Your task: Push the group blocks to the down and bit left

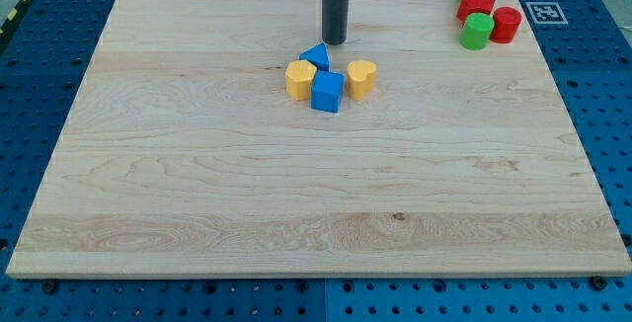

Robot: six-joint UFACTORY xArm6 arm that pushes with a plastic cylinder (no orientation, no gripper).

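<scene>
My tip (pixel 335 41) is being held just behind the blue triangular block (pixel 316 57), at the cluster's top. My end effector is being shown, and it is holding nothing. The yellow hexagonal block (pixel 300 79), blue cube (pixel 327 92) and yellow heart-shaped block (pixel 361 78) are being kept huddled on the desk (pixel 197 213).

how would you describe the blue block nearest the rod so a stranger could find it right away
Start at the wooden board and find the cluster of four blocks just above its middle, not the red and green ones in the view's top right corner. The blue triangle block sits at the top of that cluster, just in front of my tip. Its neighbours are two yellow blocks and a blue cube; it alone is wedge-shaped.
</scene>
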